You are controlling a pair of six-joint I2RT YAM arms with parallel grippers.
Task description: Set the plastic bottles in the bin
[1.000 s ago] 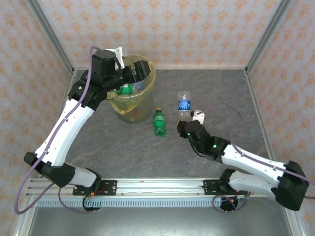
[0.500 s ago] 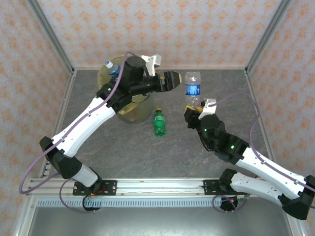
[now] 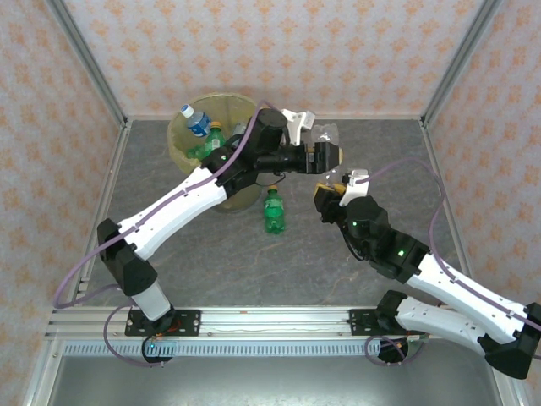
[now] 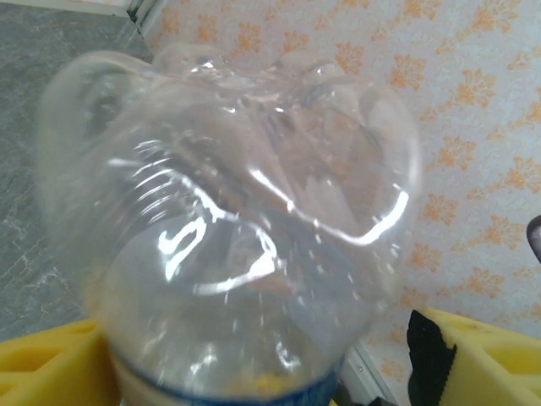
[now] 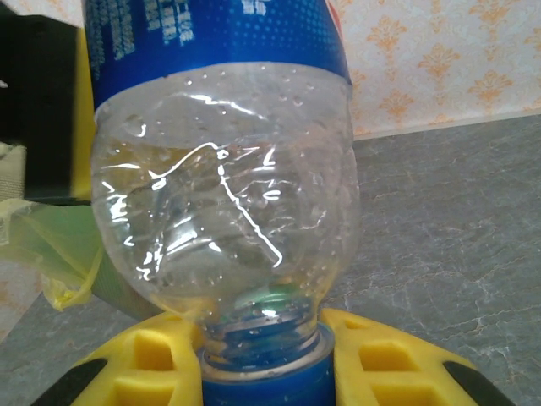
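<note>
R cam: my right gripper [image 5: 262,368] clamps clear bottle [image 5: 224,211] at blue cap [image 5: 258,391]. L cam: left gripper [image 4: 254,372] gapes round its base. Top cam: green bottle [image 3: 273,211] lies by bin [image 3: 175,139].

The left arm [image 3: 169,211] stretches from the near-left corner of the desk [image 3: 254,262] to its far middle, the left gripper [image 3: 326,155] level with fingers spread wide. The right arm [image 3: 439,275] reaches in from the near-right corner, its right gripper [image 3: 326,193] nearly level, pinched on the capped neck of a clear bottle [image 5: 224,211].

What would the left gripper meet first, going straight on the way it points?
Probably the base of the clear bottle, close ahead of the left gripper; the right gripper holds its cap.
</note>
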